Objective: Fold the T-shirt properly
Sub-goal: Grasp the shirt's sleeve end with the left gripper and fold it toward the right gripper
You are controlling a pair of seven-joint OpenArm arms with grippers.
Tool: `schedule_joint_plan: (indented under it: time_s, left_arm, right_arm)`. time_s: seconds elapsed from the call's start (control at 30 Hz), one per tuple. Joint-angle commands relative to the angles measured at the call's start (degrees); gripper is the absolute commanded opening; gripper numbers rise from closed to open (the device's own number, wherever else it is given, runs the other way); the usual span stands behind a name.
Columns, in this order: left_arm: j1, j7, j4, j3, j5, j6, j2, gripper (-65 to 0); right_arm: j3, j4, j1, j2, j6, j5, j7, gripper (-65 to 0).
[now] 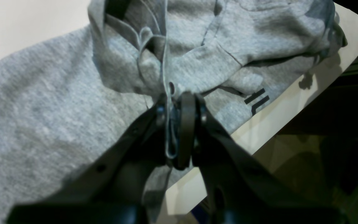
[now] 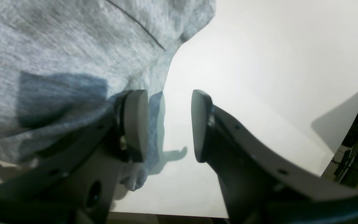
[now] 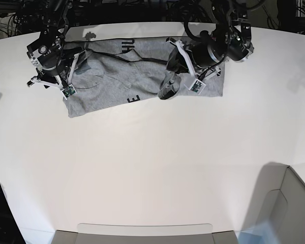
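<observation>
t-shirt (image 3: 109,79) on table (image 3: 127,173) — along far edge

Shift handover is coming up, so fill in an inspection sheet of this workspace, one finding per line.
Surface: white tabletop, no spill or damage seen.
T-shirt: grey shirt lying rumpled along the table's far side, parts of dark lettering showing, not folded into a neat shape.
Left claw: closed on a raised pinch of the shirt.
Right claw: open, nothing between its fingers, one finger over the shirt's edge and the other over bare table.
Clutter: nothing seen on the tabletop.
Cables: dark cables beyond the table's far corner on the right arm's side; none seen lying across the shirt.
Surroundings: grey bin-like object at the near corner on the left arm's side.
</observation>
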Motion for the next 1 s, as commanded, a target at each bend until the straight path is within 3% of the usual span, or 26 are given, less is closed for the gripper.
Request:
schedule_joint_plan:
  time_s: [0.0, 0.17, 0.3, 0.37, 0.5, 0.7, 0.8, 0.97]
  left_arm:
    - [-0.4, -1.2, 0.8, 0.3, -1.4, -0.1, 0.3, -65.0]
    - [-0.4, -1.1, 0.6, 0.2, -1.4, -0.1, 0.3, -65.0]
    - [-0.3, -1.1, 0.9, 0.1, -1.4, -0.1, 0.4, -46.4]
    - [-0.2, -1.0, 0.9, 0.1, -1.7, -0.4, 0.7, -42.9]
    - [-0.2, -1.0, 1.0, -0.3, -8.1, -0.6, 1.1, -46.2]
    - [-0.4, -1.7, 1.0, -7.5, -26.0, -0.5, -3.1, -61.0]
    - [-0.4, -1.1, 0.9, -13.9, -27.3, -0.1, -4.4, -65.0]
    - [0.2, -1.0, -1.4, -17.7, -25.7, -0.3, -6.4, -65.0]
  right_arm:
    - [0.0, 0.9, 0.4, 0.3, 0.6, 0.1, 0.3, -41.8]
    - [0.0, 0.9, 0.4, 0.3, 0.6, 0.0, 0.3, -41.8]
    - [0.0, 0.9, 0.4, 0.3, 0.6, 0.0, 0.3, -41.8]
    - [0.0, 0.9, 0.4, 0.3, 0.6, 0.2, 0.3, -41.8]
    - [0.0, 0.9, 0.4, 0.3, 0.6, 0.3, 0.3, -41.8]
    - [0.1, 0.9, 0.7, 0.3, 0.6, 0.4, 0.4, -41.8]
    - [0.3, 1.1, 1.4, -0.3, 0.6, 1.5, 0.4, -41.8]
    - [4.4, 3.6, 3.3, -2.0, 0.6, 10.9, -0.8, -41.8]
